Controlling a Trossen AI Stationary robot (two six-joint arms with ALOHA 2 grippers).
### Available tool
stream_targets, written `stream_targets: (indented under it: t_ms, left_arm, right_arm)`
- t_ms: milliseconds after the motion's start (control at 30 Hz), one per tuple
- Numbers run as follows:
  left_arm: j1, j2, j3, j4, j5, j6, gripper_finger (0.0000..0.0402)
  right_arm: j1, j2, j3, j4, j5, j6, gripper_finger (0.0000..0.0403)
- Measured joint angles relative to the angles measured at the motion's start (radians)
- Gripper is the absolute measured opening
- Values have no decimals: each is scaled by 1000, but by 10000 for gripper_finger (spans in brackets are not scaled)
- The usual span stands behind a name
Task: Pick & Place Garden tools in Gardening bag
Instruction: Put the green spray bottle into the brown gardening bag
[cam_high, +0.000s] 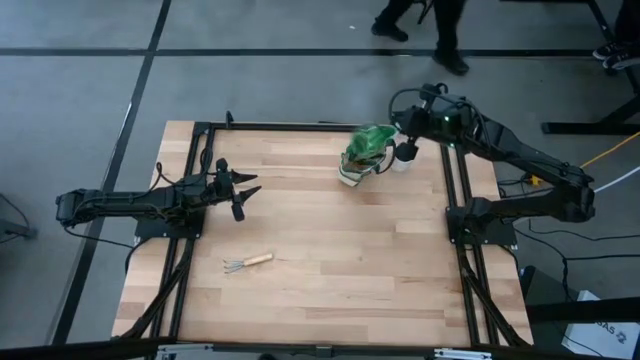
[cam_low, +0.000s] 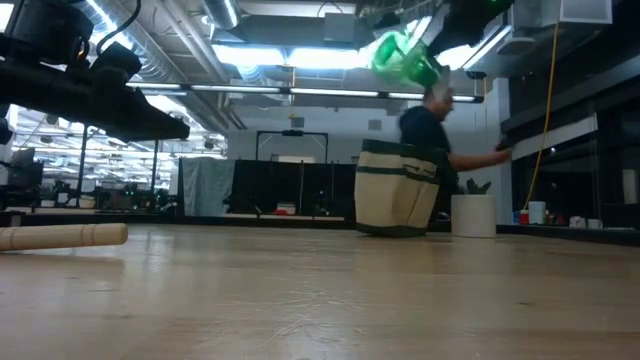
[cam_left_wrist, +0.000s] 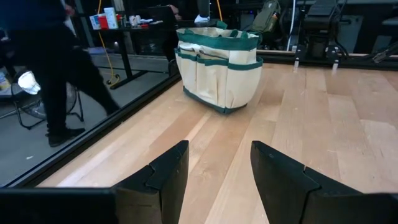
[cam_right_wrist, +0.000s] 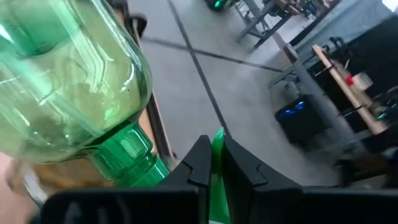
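From the camera above the table, my right gripper (cam_high: 400, 140) is raised over the far side of the wooden table (cam_high: 330, 270), holding a green sprayer bottle (cam_high: 372, 140) above the gardening bag (cam_high: 357, 165). A small white pot (cam_high: 403, 160) stands just beside the bag. My left gripper (cam_high: 243, 186) hovers near the table's left edge, fingers spread and holding nothing. A wooden-handled rake (cam_high: 246, 263) lies flat on the table nearer the front, well apart from the bag.

From table height, the bag (cam_low: 398, 188) stands upright, beige with dark green trim. The green bottle (cam_low: 404, 55) hangs in the air above it, not touching it. The white pot (cam_low: 474, 214) sits just beside the bag. The rake's wooden handle (cam_low: 62, 236) lies at the near left. A blurred person (cam_low: 430, 130) stands behind the bag.

From my left wrist, my two dark fingers (cam_left_wrist: 168, 171) are parted with bare table between them. The bag (cam_left_wrist: 217, 65) stands farther off on the table.

From my right wrist, my fingers (cam_right_wrist: 202, 165) are closed on a thin green part below the bottle's neck. The clear green bottle (cam_right_wrist: 68, 87) fills much of this view.
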Motion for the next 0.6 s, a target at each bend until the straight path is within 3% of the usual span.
stream_targets:
  t_ms: [333, 600]
  left_arm:
    - [0, 0, 0, 0, 0, 0, 169]
    - [0, 0, 0, 0, 0, 0, 169]
  right_arm:
    - [-56, 20, 0, -112, 120, -329, 23]
    - [-65, 112, 0, -101, 122, -543, 23]
